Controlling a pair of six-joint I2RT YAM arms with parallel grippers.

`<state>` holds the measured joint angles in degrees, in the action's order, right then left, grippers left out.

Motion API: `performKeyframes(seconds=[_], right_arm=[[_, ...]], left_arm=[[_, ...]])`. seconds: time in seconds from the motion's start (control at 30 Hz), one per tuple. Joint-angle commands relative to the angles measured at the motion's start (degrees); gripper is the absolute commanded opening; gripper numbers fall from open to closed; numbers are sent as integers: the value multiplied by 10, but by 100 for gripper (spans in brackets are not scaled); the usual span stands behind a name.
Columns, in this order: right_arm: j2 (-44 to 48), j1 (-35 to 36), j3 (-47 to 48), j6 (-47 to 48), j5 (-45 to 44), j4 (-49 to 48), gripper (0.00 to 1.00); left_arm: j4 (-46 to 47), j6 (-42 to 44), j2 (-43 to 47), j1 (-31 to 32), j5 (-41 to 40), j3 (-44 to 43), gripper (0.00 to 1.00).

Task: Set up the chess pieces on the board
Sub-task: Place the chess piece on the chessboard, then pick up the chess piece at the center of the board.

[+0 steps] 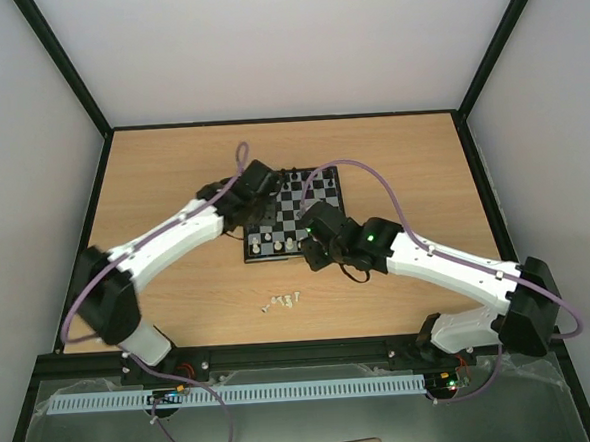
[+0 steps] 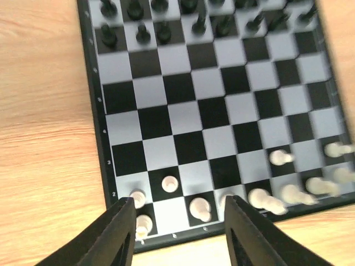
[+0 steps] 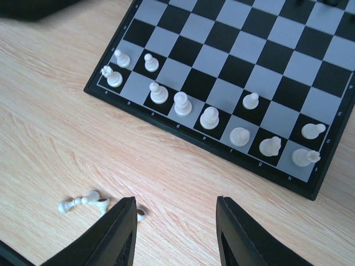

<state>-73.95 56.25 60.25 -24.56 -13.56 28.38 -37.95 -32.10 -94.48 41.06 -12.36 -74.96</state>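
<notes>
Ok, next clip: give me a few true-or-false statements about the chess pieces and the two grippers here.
1. Several tiny cream plastic chess pieces lie on the wooden table, off the black-and-grey checkered board. True.
2. The right gripper holds a piece. False: it is open and empty.
3. The tiny black chess pieces stand at the board's far side. True.
4. The left gripper is shut. False: it is open.

White shells, black joints: left arm (image 1: 166,239), right arm (image 1: 448,262). Purple cable (image 1: 377,176) arching past the board (image 1: 308,192), green light (image 1: 371,238) beside it.
</notes>
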Motion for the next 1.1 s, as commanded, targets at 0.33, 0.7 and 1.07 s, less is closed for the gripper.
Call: performKeyframes(seconds=[0.33,0.7,1.07], right_arm=[[-115,75,13,-16,75,-5,38],[-279,154,106,-37,63,12,38],[-349,157,164,-41,43,49,28]], left_arm=[[27,-42,302,-2,13,174,99],[-4,-73,499,-3,-57,182,99],[-41,-76,544,-3,-81,179,99]])
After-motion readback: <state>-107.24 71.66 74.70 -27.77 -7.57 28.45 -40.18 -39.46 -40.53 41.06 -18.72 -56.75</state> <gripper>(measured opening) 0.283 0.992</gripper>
